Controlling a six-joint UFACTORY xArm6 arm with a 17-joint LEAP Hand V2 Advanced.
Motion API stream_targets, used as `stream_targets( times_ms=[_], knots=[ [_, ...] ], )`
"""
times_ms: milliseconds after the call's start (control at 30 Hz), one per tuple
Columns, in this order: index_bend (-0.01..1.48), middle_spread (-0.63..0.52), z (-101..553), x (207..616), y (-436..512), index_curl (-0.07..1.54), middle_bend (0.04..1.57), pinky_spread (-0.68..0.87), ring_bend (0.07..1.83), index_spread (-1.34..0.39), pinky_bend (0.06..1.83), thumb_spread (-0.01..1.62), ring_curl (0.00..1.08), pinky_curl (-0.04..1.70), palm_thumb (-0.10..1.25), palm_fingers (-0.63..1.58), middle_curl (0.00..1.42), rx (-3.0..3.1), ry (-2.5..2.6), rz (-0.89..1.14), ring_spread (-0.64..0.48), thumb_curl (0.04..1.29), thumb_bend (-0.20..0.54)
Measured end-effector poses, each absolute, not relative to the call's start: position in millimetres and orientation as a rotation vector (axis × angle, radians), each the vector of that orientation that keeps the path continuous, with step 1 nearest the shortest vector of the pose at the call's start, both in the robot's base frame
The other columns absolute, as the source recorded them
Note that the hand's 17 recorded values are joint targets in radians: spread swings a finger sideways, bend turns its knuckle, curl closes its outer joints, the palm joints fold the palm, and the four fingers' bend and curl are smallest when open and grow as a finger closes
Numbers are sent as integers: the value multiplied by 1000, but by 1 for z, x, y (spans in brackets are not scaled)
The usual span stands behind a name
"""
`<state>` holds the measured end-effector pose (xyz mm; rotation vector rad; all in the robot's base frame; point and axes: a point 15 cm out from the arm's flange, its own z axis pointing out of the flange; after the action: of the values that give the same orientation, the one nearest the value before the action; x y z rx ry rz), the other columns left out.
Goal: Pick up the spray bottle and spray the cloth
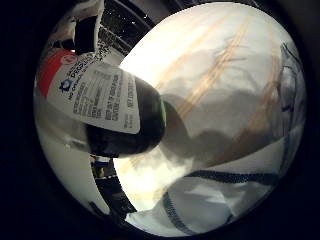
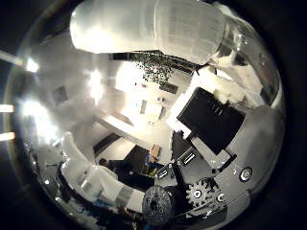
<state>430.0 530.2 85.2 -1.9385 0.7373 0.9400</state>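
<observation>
**Close against the palm: a spray bottle held above a white cloth**

Close against the palm, in the little finger side view, the spray bottle (image 1: pixel 107 107) fills much of the picture. Its body is dark and rounded, and a white label with small print wraps around it. A red band runs along the end of the label nearest the picture's edge. The bottle's rounded dark end points out over the cloth (image 1: pixel 225 100).

Beyond the bottle, the cloth spreads wide. It is white, with faint tan stripes crossing it and a dark blue line stitched near its hem. Folds and creases ripple through it, and one corner is turned over on itself. A soft shadow falls on the cloth just past the bottle's dark end. Whether the bottle touches the cloth cannot be told.

Across the thumb side view, a pale, translucent, ribbed finger of the hand lies along the rim at about twelve o'clock. The hand (image 2: pixel 216 143) shows from about two o'clock round to six o'clock as white and black parts, with a small gear visible. Another white finger (image 2: pixel 84 172) curls in from about eight o'clock. The fingers appear wrapped around the bottle, grasping it. Behind them lies a bright room, too washed out to describe.
</observation>
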Motion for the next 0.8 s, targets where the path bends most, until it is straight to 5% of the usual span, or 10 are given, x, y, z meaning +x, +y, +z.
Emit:
stream_targets(
  times_ms=[67, 100, 200, 333, 500, 800],
  knots=[
    [824, -55, 85, 430, 530, 674, 1212, -274, 1410, -223, 1003, 686, 510, 1024, 843, 1064, 528, -1942, 734, 939, -122, 795, -46],
    [604, -63, 84, 429, 529, 654, 1137, -317, 1387, -240, 1058, 704, 509, 987, 827, 888, 516, -1945, 733, 941, -129, 769, -38],
    [288, -75, 76, 423, 523, 566, 971, -349, 1308, -311, 1034, 877, 485, 927, 802, 434, 482, -1998, 719, 948, -125, 692, -28],
    [284, -18, 63, 414, 512, 493, 671, 2, 995, -330, 769, 995, 368, 814, 720, -36, 377, -2091, 723, 968, -32, 579, -35],
    [179, 79, 59, 416, 505, 415, 430, 312, 642, -328, 537, 1027, 241, 611, 680, -69, 306, -2120, 736, 969, 133, 480, -31],
    [148, 128, 82, 427, 503, 302, 300, 393, 453, -310, 433, 1027, 208, 431, 671, 1, 305, -2109, 718, 935, 186, 398, -26]
  ],
)
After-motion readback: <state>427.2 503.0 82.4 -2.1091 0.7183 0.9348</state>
